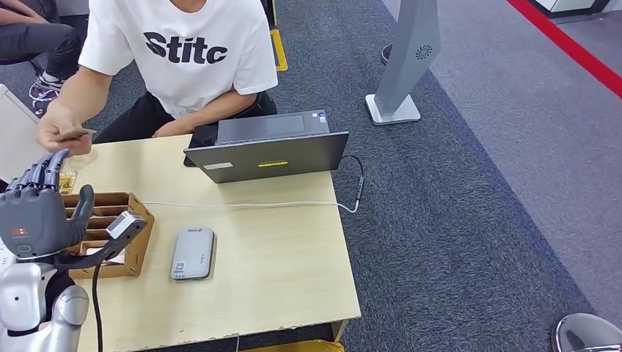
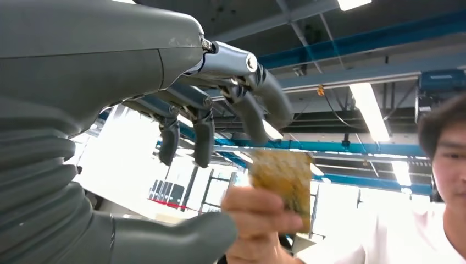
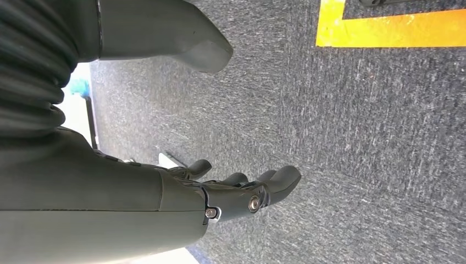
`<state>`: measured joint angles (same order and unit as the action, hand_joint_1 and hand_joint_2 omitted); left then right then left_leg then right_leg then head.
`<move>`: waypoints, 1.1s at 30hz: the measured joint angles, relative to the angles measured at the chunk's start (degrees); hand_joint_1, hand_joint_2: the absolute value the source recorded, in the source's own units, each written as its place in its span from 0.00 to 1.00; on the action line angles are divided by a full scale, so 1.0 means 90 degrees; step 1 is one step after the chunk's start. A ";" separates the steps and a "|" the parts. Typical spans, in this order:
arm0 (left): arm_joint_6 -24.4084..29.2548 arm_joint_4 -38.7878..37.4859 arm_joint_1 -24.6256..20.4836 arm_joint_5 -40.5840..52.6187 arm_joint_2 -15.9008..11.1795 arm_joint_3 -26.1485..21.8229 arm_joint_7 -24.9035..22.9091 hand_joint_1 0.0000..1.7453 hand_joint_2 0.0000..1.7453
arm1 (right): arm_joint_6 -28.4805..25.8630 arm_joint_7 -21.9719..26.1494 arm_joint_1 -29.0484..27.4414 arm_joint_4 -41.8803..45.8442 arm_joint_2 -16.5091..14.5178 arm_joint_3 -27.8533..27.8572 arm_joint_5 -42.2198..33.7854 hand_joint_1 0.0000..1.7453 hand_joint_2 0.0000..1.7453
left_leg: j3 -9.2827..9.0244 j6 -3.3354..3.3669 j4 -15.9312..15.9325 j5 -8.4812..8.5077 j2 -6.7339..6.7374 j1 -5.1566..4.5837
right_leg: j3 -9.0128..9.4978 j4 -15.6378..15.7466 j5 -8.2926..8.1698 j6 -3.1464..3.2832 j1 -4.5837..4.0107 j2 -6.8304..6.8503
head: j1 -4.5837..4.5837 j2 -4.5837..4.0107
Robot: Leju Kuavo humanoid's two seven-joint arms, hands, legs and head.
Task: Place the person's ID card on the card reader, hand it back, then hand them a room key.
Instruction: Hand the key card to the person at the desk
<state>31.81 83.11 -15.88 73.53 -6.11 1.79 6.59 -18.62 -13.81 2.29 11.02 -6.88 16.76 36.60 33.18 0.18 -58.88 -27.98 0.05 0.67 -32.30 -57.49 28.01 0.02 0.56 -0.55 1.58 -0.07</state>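
The left robot hand (image 1: 35, 209) is raised over the near-left part of the bench (image 1: 279, 257), fingers spread and pointing up toward the person, holding nothing. In the left wrist view its dark fingers (image 2: 250, 113) curve loosely, with the thick thumb apart from them, and the ID card (image 2: 281, 181) sits just past the fingertips, not touching them. The person's hand (image 1: 62, 136) pinches that card (image 1: 73, 134) just beyond the left robot hand's fingertips, at the bench's far-left edge. The person wears a white T-shirt and sits across the bench.

The card reader (image 1: 193, 254), a flat grey device, lies on the bench to the right of the left robot hand, well apart from the card. Just beside that hand, between it and the reader, stands a brown cardboard organiser (image 1: 121, 220) with slots. An open laptop (image 1: 268, 150) sits farther off, near the person.

The right robot hand (image 3: 242, 192) hangs above grey carpet, fingers loosely apart and empty.
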 joint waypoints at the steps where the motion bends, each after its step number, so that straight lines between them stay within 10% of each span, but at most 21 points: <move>1: -0.0033 0.0019 0.0001 -0.0234 0.0038 0.0000 0.0050 0.00 1.00 | -0.0001 -0.0011 0.0000 0.0000 0.0000 0.0005 0.0002 0.00 1.00 | 0.0000 0.0000 0.0000 0.0000 0.0000 0.0000 | 0.0000 0.0000 0.0000 0.0000 0.0000 0.0000 | -0.0001 0.0000; 15: -0.1076 0.0749 0.0871 0.0160 0.0323 0.0861 0.0025 0.00 1.00 | 0.0000 0.0019 -0.0010 0.0000 0.0000 0.0325 -0.0039 0.00 1.00 | 0.0002 0.0003 0.0000 -0.0004 0.0001 0.0000 | -0.0001 0.0001 0.0002 0.0000 0.0001 0.0000 | 0.0000 0.0000; 33: -0.2272 0.2172 0.1718 0.0464 -0.1138 0.1643 -0.1097 0.00 1.00 | -0.0057 0.0126 -0.0077 0.0000 -0.0010 0.0849 -0.0133 0.00 1.00 | 0.0003 0.0002 0.0003 -0.0003 -0.0002 0.0002 | 0.0000 0.0000 0.0005 -0.0001 -0.0001 0.0003 | 0.0001 0.0000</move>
<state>11.36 102.66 -0.42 77.71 -16.36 16.58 -3.29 -19.13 -12.68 1.59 11.02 -6.98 24.41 35.40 33.21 0.20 -58.86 -28.01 0.04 0.69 -32.30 -57.49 28.06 0.02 0.55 -0.52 1.59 -0.07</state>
